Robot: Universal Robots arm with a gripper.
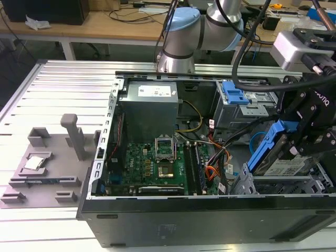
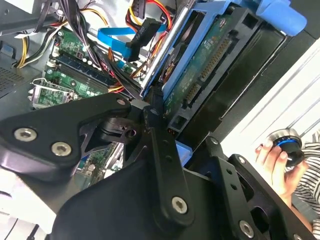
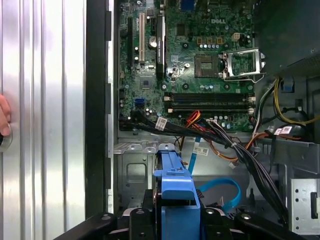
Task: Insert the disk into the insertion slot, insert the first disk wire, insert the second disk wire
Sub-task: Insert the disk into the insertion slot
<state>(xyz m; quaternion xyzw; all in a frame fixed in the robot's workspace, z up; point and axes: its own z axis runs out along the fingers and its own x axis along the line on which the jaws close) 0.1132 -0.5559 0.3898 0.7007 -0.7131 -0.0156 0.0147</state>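
One disk [image 1: 283,167] in its blue frame hangs tilted over the one slot [image 1: 262,185] at the exterior view's right. Its low end sits just inside the slot's open top, and its high end is clamped between the fingers of the gripper [image 1: 298,151]. Two cables curl beside the slot: the red-orange bundle [image 1: 212,171] and the light-blue cable [image 3: 226,192]. The case wall [image 1: 210,207] runs close alongside, with more room toward the board [image 1: 157,163]
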